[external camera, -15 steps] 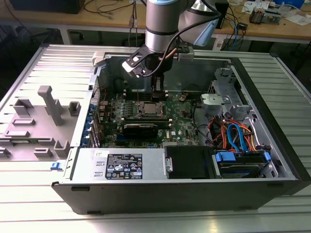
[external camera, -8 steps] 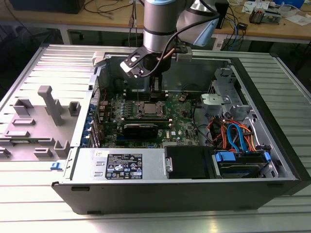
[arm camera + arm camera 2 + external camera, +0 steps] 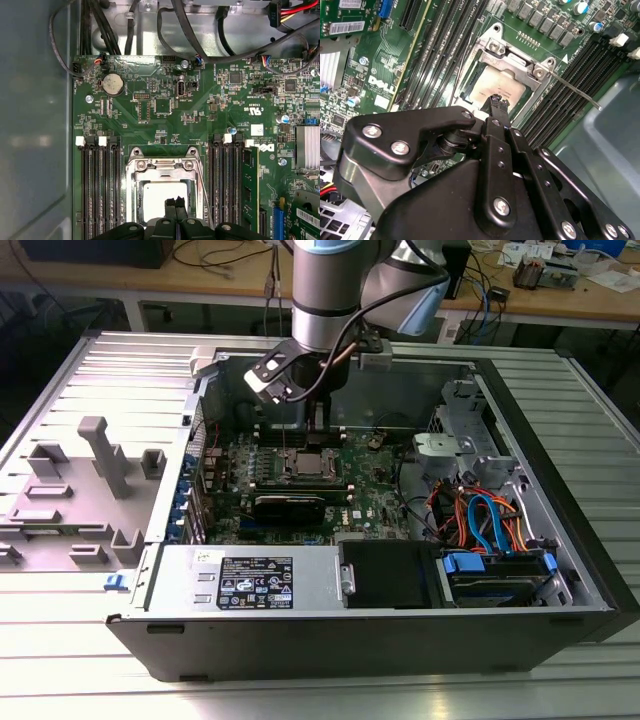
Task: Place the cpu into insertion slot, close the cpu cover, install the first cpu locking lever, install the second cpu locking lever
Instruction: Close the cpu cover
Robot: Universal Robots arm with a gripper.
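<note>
claw (image 3: pixel 175 202) closed, fingers pressed together, nothing held; tips poised over the cpu (image 3: pixel 152 200), contact cannot be told. cpu sits in the slot (image 3: pixel 130 195). cover (image 3: pixel 162 170) lies down around it. 1 lever (image 3: pixel 575 90) juts free from the cover's corner across the memory slots (image 3: pixel 555 107).

bench (image 3: pixel 590 302): wooden, cluttered, behind | table (image 3: pixel 60 680): ribbed metal, light glare
</note>
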